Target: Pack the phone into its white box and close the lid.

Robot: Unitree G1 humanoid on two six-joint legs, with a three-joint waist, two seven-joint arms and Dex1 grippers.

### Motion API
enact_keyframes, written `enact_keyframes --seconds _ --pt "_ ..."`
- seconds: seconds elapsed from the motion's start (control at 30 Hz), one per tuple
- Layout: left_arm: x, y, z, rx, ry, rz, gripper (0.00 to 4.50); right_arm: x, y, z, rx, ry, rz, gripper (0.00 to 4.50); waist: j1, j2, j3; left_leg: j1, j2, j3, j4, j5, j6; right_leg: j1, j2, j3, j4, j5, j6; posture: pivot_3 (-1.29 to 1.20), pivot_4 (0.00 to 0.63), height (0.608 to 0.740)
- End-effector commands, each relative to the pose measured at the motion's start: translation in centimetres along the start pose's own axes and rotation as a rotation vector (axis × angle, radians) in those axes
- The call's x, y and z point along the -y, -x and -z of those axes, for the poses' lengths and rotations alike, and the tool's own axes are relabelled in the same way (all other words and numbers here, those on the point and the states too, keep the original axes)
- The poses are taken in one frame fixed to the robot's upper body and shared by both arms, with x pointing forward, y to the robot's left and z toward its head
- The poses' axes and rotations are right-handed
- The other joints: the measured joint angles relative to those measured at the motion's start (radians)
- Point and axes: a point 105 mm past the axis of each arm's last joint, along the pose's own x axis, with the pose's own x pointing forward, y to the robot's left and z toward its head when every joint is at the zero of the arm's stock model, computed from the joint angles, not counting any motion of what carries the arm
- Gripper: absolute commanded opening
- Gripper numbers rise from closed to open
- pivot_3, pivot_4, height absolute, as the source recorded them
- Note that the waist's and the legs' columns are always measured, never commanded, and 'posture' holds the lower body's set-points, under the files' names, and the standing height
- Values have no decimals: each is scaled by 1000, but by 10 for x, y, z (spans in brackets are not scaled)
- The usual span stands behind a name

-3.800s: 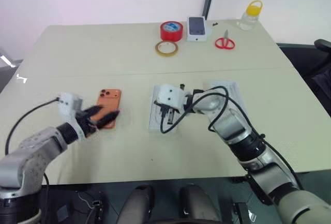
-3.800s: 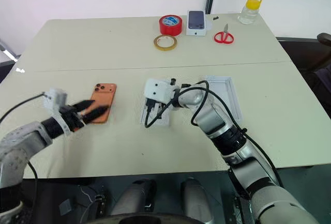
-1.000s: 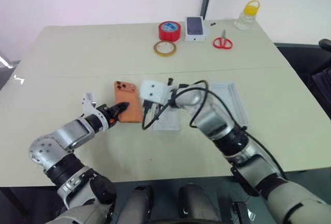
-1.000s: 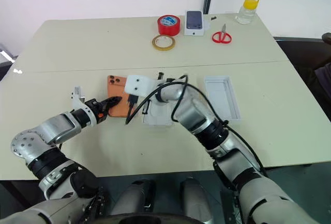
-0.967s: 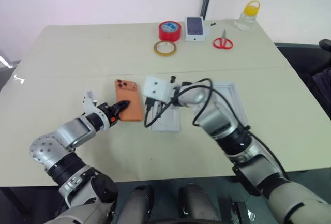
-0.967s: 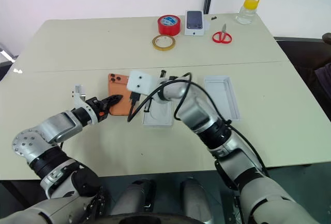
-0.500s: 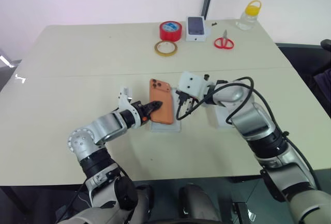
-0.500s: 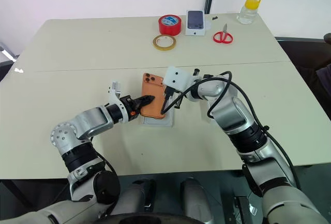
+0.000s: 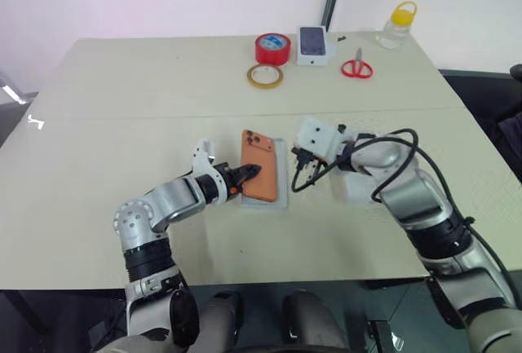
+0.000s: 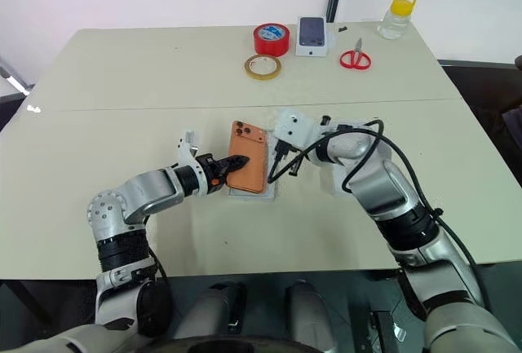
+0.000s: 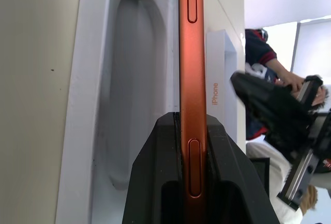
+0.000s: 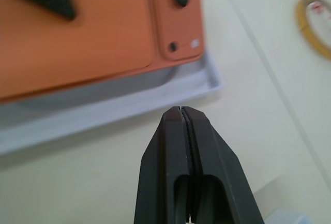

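1. Where the table (image 9: 122,92) is bare at the back, we count two tape rolls (image 9: 272,48), one pair of red scissors (image 9: 356,68), one bottle (image 9: 395,24) and one small white box (image 9: 313,45).
2. We see one phone (image 9: 260,176), pinched at its edge by the left gripper (image 9: 242,180), over the white box (image 9: 281,175).
3. The right gripper (image 12: 182,111) has its fingers pressed together beside the box.
4. The right arm hides most of the lid (image 9: 352,188).
5. We read "iPhone" on the lid's side in the left wrist view.
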Motion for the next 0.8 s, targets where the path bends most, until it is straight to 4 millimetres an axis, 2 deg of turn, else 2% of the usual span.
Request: enact_keyframes --seconds 0.03,0.2,0.27,0.3,0.5,0.53,0.8 --pt "14 -3 3 -24 -13 75 45 -3 15 -8 54 12 -21 0 -1 0 0 0 0 0 0 0 0 0 0 0 0 0 0 0 150 740" --pt "11 -5 3 -46 -17 69 45 -6 19 0 41 -17 -26 0 -4 0 0 0 0 0 0 0 0 0 0 0 0 0 0 0 150 740" --pt "10 -6 3 -51 -19 69 985 -6 19 1 37 -24 -23 0 -2 0 0 0 0 0 0 0 0 0 0 0 0 0 0 0 150 740" --pt "10 -6 2 -54 -22 69 1207 -6 19 1 36 -25 -21 0 -1 0 0 0 0 0 0 0 0 0 0 0 0 0 0 0 150 740" --pt "12 -3 -2 -44 -39 75 4284 -7 19 3 31 -26 -18 0 -2 0 0 0 0 0 0 0 0 0 0 0 0 0 0 0 150 740" --pt "14 -2 -4 -41 -44 80 4453 -7 19 2 32 -25 -19 0 -3 0 0 0 0 0 0 0 0 0 0 0 0 0 0 0 150 740" --pt "22 10 -5 -73 -160 67 4453 -7 16 1 40 -18 -20 0 -2 0 0 0 0 0 0 0 0 0 0 1 0 0 0 0 150 740"
